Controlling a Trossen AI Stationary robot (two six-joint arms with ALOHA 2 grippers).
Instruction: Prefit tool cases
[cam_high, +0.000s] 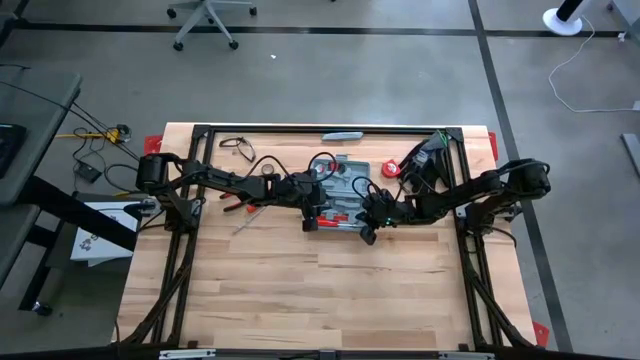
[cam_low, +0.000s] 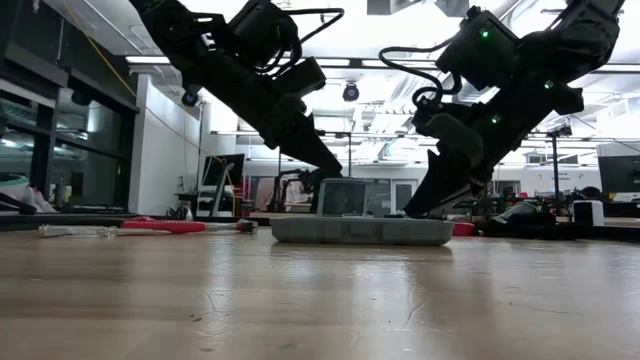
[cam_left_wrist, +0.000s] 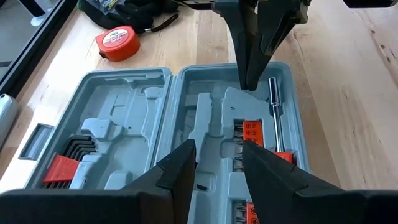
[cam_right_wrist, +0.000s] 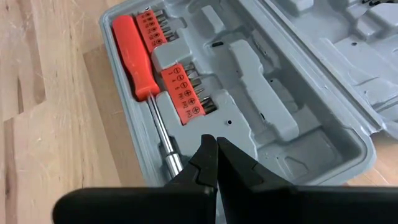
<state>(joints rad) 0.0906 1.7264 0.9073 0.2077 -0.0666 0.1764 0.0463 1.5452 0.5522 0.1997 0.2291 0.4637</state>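
The right gripper (cam_right_wrist: 211, 163) has its fingers pressed together with nothing between them, its tips down at the edge of the open tool case (cam_high: 340, 193), near the steel shaft of the red-handled screwdriver (cam_right_wrist: 138, 53) seated in its slot. The left gripper (cam_left_wrist: 214, 163) hovers over the same half of the case from the opposite side, its fingers apart and holding nothing. The case lies open and flat on the wooden table (cam_high: 330, 290), toward the far middle, between the two arms. Red bit holders (cam_right_wrist: 183, 93) sit beside the screwdriver. A red tape measure (cam_left_wrist: 117, 43) lies just beyond the case.
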